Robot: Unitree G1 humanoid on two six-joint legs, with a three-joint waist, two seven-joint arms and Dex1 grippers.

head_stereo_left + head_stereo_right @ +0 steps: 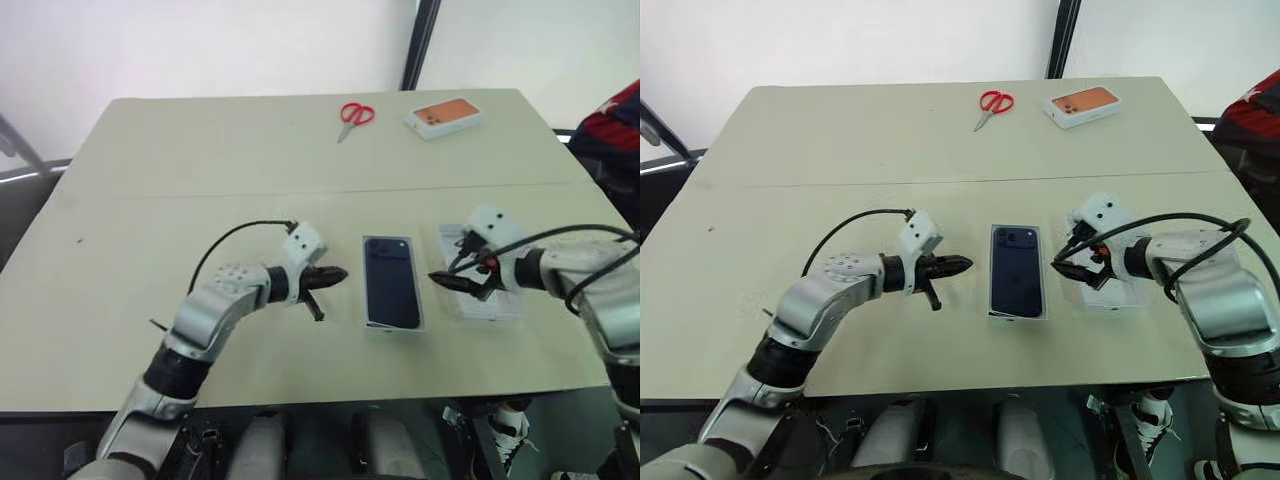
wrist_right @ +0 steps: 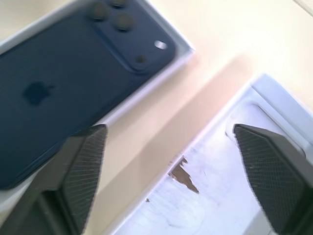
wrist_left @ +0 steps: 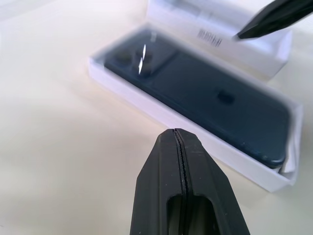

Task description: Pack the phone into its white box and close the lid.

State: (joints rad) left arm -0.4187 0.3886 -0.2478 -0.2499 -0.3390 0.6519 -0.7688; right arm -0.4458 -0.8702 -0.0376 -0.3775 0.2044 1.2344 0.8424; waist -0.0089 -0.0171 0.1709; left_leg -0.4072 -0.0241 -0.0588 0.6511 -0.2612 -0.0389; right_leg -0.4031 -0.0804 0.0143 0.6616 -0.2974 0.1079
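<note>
Near centre of the table: phone lies back-up inside the white box, camera cluster at the far-left corner, white rim visible all round it. Box long side runs near-to-far.

Left gripper sits just left of the box, above the table, tips pointing right at it; fingers pressed together, nothing between them. In the left wrist view the two black fingers meet along one seam, the phone in its box just beyond them.

Right gripper is just right of the box, over the lid, tips pointing left. Jaws spread wide, holding nothing. In the right wrist view its fingers stand far apart, one over the phone-box edge, the other over the lid.

The lid lies flat on the table right of the box, a strip of bare table between them, open side up; pale inner face with a small brown torn patch. Arm covers part of it.

Far side of the table: red-handled scissors centre, a white box with an orange phone picture to their right, well apart from the near group.
</note>
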